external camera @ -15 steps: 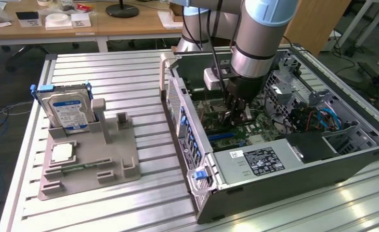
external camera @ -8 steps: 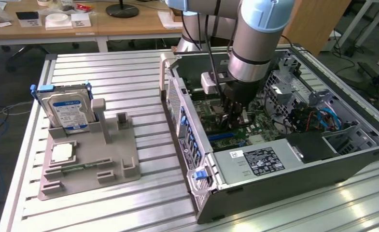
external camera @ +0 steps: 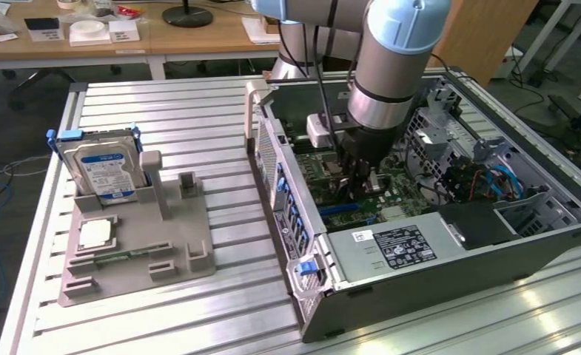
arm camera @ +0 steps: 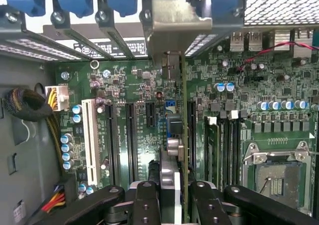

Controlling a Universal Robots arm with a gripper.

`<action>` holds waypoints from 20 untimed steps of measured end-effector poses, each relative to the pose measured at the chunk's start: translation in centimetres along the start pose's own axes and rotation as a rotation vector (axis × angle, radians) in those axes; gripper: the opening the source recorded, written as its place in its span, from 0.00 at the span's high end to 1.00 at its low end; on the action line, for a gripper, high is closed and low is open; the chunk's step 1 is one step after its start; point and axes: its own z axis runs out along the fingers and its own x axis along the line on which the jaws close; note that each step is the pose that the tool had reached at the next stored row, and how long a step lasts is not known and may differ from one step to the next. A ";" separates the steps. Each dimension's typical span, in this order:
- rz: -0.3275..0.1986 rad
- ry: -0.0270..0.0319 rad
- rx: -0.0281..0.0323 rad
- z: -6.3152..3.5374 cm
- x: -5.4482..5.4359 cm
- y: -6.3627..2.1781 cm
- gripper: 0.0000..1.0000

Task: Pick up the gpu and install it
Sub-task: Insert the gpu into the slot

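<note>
The gpu stands on edge over the motherboard inside the case, with its bracket at the rear wall. The gripper is clamped on it. Slightly off its slot, it could jam or bend under pressure.

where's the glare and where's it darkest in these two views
Exterior view: bright glare streaks the ribbed aluminium table, while the open grey computer case is dimmer inside beneath the arm. Wrist view: the pale silver bracket of the thin green gpu shines, the green motherboard is evenly lit, and the black gripper clamping the card sits dark.
</note>
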 end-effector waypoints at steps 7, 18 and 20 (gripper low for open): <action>0.000 -0.0001 0.0000 0.25 0.0 0.46 0.72; 0.000 -0.0001 -0.0003 1.08 0.1 0.52 0.72; 0.000 -0.0006 -0.0056 1.08 0.1 0.52 0.72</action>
